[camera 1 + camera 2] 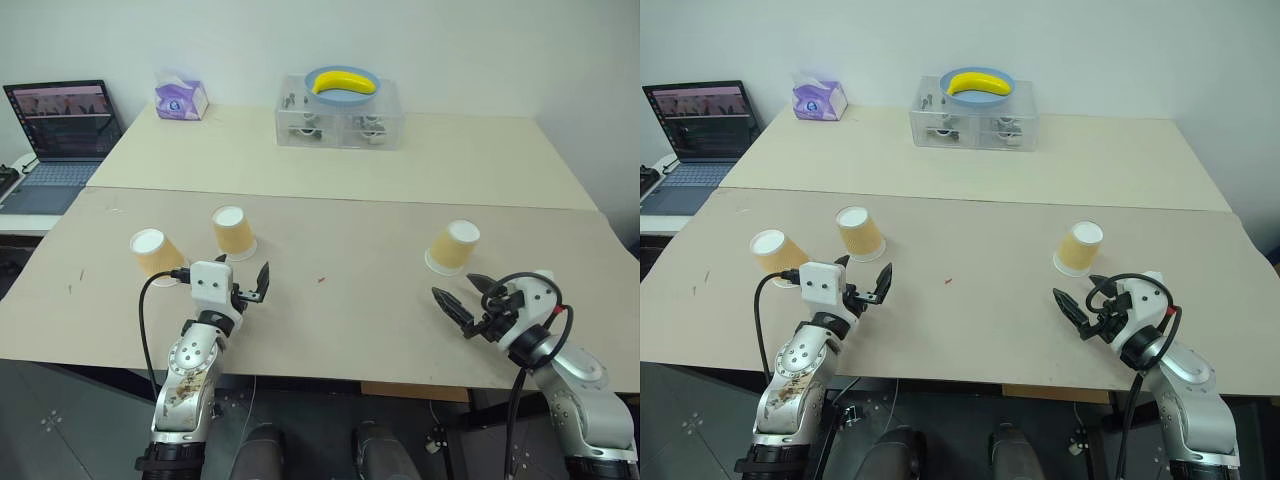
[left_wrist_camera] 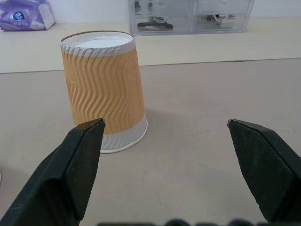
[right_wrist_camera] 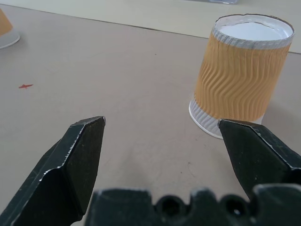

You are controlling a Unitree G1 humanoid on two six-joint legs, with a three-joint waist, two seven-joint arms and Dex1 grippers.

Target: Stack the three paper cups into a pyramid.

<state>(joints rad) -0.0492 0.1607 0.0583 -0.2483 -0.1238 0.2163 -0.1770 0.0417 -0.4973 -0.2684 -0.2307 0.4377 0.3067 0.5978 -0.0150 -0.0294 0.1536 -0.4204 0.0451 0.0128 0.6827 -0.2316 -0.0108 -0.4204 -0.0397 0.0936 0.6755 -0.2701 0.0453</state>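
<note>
Two paper cups [image 1: 155,253] [image 1: 233,232] stand left on the table [image 1: 340,310], one [image 1: 453,247] well apart right.

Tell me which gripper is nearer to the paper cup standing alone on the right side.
Right. The right gripper, fingers open, sits just before that cup; the left gripper is far across the table, beside the other two cups.

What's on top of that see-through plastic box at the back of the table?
A yellow banana lies in a blue bowl on top of the clear plastic drawer box. The bowl's bottom under the banana is hidden.
</note>
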